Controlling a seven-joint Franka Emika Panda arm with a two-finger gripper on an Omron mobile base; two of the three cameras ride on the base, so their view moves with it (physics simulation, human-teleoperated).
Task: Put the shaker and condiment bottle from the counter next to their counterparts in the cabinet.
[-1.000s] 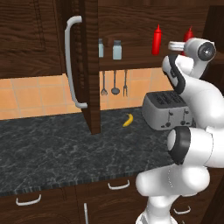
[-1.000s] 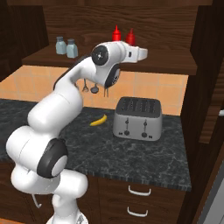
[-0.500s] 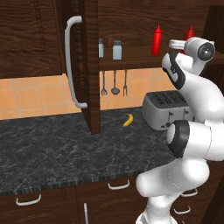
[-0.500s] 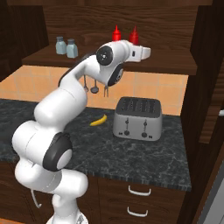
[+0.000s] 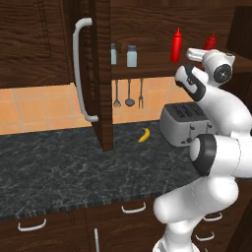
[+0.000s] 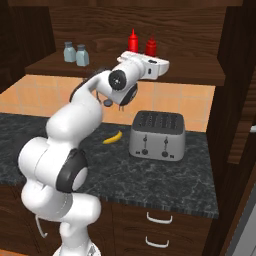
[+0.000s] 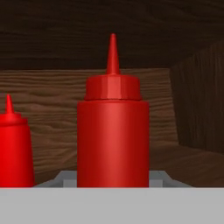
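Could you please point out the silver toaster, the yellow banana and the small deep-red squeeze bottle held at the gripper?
Silver four-slot toaster (image 6: 157, 136), right base view, on its front face.
Yellow banana (image 5: 143, 135), left base view, on its curved middle.
Small deep-red squeeze bottle (image 7: 113, 140), hand view, on its body below the cap.

Toaster (image 6: 157, 135) upright on surface; banana (image 6: 112, 137) at its 9 o'clock, apart; utensils (image 5: 129, 93) hanging on orange tile wall (image 5: 34, 108).

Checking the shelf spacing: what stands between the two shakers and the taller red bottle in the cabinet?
Nothing. In the left base view, the stretch of cabinet shelf between the shakers and the taller red bottle is bare wood.
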